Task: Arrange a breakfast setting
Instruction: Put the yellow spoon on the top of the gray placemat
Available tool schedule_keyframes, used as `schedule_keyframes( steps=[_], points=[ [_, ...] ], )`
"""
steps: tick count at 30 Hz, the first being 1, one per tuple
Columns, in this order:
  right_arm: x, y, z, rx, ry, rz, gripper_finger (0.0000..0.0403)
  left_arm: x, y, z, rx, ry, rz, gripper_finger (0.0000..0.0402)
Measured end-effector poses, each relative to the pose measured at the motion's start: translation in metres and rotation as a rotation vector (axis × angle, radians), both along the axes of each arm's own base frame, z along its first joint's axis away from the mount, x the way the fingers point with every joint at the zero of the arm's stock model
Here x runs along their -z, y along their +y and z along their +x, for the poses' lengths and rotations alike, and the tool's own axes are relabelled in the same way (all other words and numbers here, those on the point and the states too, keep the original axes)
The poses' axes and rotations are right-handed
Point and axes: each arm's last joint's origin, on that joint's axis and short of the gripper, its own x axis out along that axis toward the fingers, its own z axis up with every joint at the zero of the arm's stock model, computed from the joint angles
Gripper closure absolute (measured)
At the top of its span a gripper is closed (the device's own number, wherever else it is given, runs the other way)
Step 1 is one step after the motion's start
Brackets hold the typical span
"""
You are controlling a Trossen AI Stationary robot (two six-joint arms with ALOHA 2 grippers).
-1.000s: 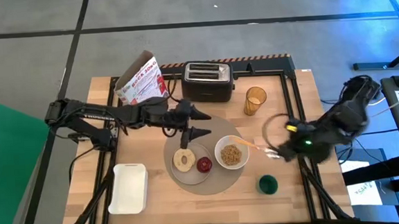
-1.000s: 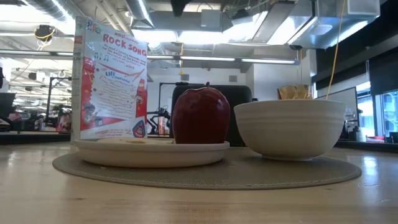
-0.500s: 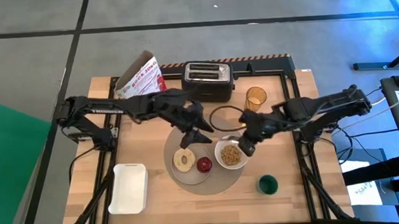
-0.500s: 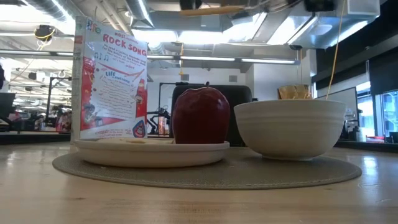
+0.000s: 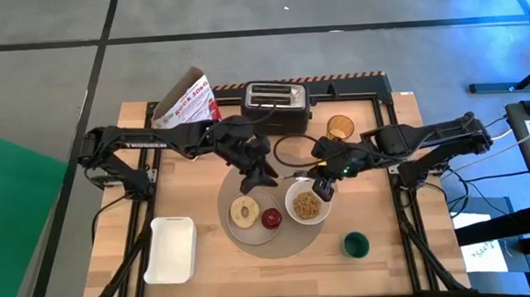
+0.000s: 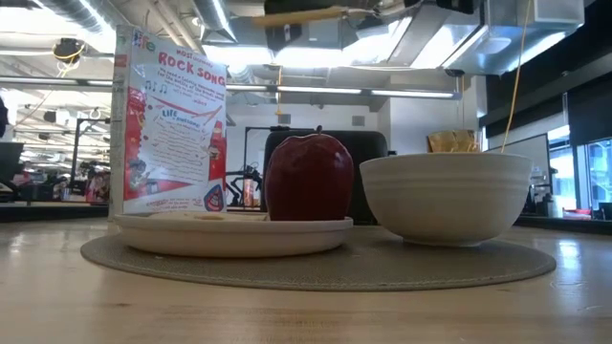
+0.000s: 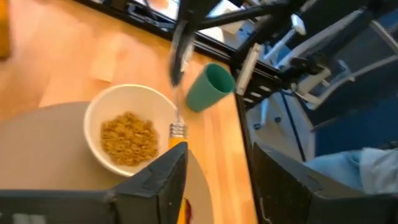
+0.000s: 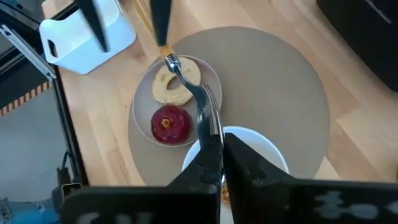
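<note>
A grey placemat holds a white plate with a tan bagel and a red apple, and a white bowl of cereal. My right gripper is shut on a spoon above the bowl. The spoon's yellow handle reaches between the open fingers of my left gripper, close to one finger. The handle also shows at the top of the low view. My right gripper pinches the spoon's metal end between its two fingers, which hide the tip. The fingers slant down from the table's right side, along the spoon. The spoon is lifted clear over the bowl and plate, its handle toward my left gripper. My left gripper: I cannot tell whether its finger touches the handle.
A black toaster, a cereal box and an amber cup stand at the far side. A green cup is at the near right and a white container at the near left.
My right gripper has swung from the table's right edge toward the centre with the spoon and now hangs over the bowl. My left gripper has shifted a little down and toward the near side, staying open. The spoon's handle now lies between the left fingers.
</note>
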Motion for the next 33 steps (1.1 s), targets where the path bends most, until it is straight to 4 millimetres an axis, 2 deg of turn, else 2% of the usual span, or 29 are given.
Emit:
schedule_keyframes(
  steps=[4, 10, 18, 23, 26, 33],
  points=[
    [0.0, 0.0, 0.0, -0.004, -0.001, -0.017, 0.0403, 0.0, 0.008, 0.0, -0.054, -0.006, 0.024, 0.0245],
    [-0.002, 0.0, 0.002, -0.06, -0.03, -0.079, 0.0403, -0.003, 0.015, -0.001, -0.065, -0.025, 0.029, 0.0247],
    [-0.004, -0.015, 0.007, -0.051, -0.053, -0.112, 0.0403, 0.016, 0.012, 0.014, 0.079, -0.002, -0.065, 0.0247],
    [-0.006, -0.026, 0.01, -0.055, -0.074, -0.125, 0.0403, 0.019, 0.014, 0.015, 0.039, 0.019, -0.048, 0.0253],
    [-0.005, -0.031, 0.01, -0.069, -0.066, -0.121, 0.0403, 0.019, 0.019, 0.014, 0.012, 0.022, -0.037, 0.0279],
    [-0.003, -0.036, 0.008, -0.088, -0.034, -0.13, 0.0403, 0.017, 0.036, 0.01, -0.041, 0.028, -0.037, 0.0369]
  ],
)
